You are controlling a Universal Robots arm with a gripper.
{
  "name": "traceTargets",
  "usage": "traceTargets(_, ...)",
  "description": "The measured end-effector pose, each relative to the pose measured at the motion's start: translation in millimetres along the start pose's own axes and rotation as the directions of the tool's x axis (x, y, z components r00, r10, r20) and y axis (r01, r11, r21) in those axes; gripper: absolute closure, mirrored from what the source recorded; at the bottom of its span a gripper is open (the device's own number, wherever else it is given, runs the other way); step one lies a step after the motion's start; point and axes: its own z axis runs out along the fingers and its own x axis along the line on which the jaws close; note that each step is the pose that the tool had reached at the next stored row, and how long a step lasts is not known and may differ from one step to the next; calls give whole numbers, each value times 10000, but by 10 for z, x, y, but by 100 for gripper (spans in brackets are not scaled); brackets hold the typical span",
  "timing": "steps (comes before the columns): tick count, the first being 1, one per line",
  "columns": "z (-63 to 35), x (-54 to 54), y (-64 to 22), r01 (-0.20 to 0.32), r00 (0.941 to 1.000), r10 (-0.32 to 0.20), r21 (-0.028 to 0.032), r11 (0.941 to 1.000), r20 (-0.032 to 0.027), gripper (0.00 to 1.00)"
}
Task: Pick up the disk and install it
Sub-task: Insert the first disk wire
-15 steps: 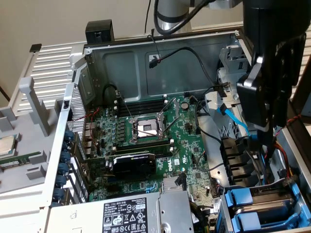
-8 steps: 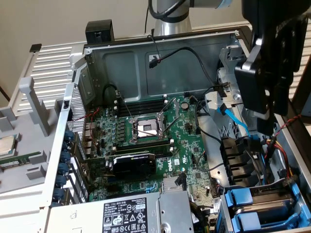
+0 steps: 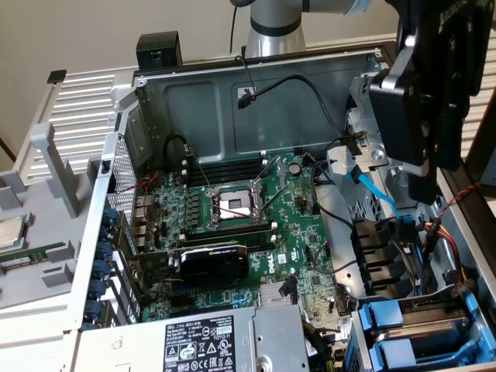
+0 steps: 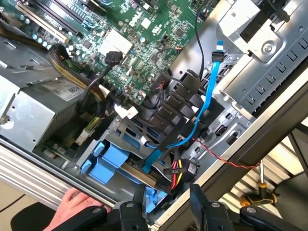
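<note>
Blue plastic carrier frames [image 3: 403,329] sit in the drive bay at the case's front corner, at the exterior view's lower right. A dark slab that looks like the disk [image 3: 443,328] lies between them, seen edge-on, its label hidden. The wrist view looks down on the same blue carrier [image 4: 107,164] under a blue data cable [image 4: 207,91]. My black gripper [image 3: 432,174] hangs well above the bay, over the case's metal cage. In the wrist view my gripper [image 4: 168,204] is open, its two fingers [image 4: 197,199] apart with nothing held.
The green motherboard [image 3: 248,232] with its processor socket [image 3: 232,205] fills the case floor. The grey power-supply box [image 3: 194,341] lies at the front. Red, yellow and black cables [image 4: 175,173] cross beside the bay. A person's hand [image 4: 77,204] rests on the case edge, and a screwdriver [image 4: 262,192] lies outside.
</note>
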Motion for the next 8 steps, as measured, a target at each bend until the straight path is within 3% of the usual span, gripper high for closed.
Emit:
traceTargets(5, -3, 49, 8, -47, 9999, 49, -132, 9999, 146, 51)
traceTargets(6, -2, 53, 4, -56, 9998, 59, -175, 9998, 177, 51)
traceTargets(8, -8, 64, -14, -94, 9995, 104, -338, 9994, 293, 51)
